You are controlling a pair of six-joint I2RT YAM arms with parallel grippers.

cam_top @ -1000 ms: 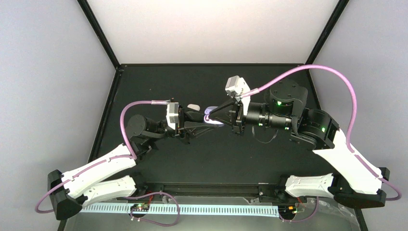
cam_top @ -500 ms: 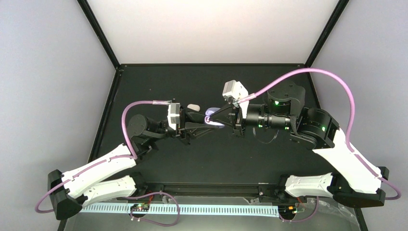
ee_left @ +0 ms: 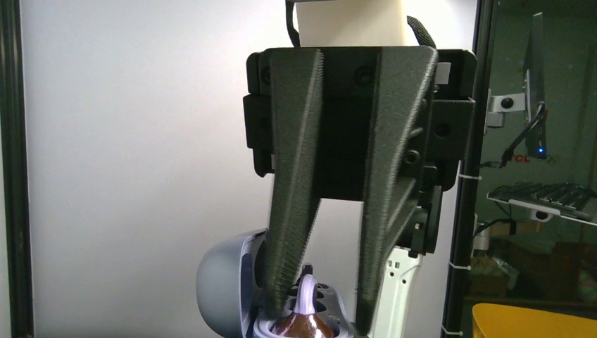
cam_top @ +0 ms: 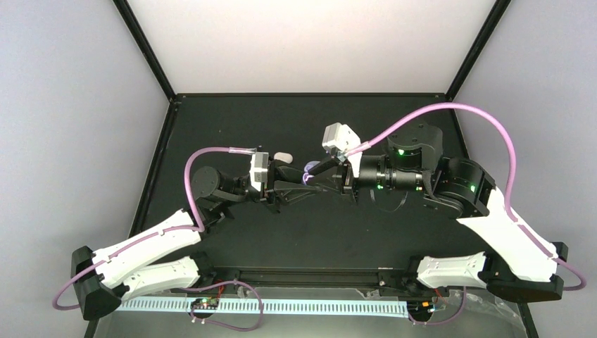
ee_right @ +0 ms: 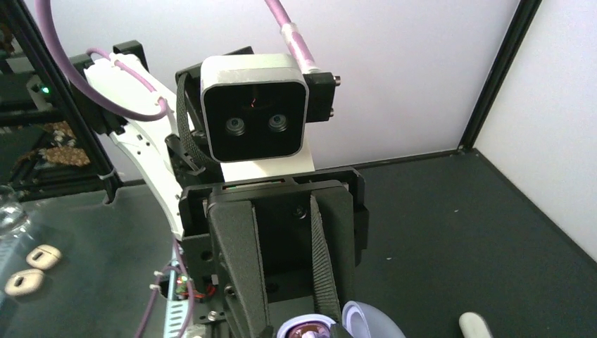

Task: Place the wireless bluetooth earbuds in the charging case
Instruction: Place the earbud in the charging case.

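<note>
The charging case (ee_left: 222,282) hangs above the table with its lid swung open, and my left gripper (ee_right: 308,331) is shut on its base (ee_right: 310,325). One of the earbuds (ee_left: 307,290) stands upright in a lavender well. My right gripper (ee_left: 324,317) reaches down over the case, its jaws slightly open on either side of that bud; one finger (ee_left: 288,232) sits right beside it. In the top view the two grippers meet at the case (cam_top: 308,169). A small white oval object lies loose on the black table, also seen in the right wrist view (ee_right: 475,325).
The black table (cam_top: 366,232) is boxed in by pale walls with black corner posts (ee_right: 493,77). Purple cables (cam_top: 450,105) arc over both arms. Two small oval pads (ee_right: 32,267) lie on a bench beyond the table.
The right wrist has drifted a little left and the left gripper a little right, closing in on the case. Fingers now cover the case's bright base in the top view.
</note>
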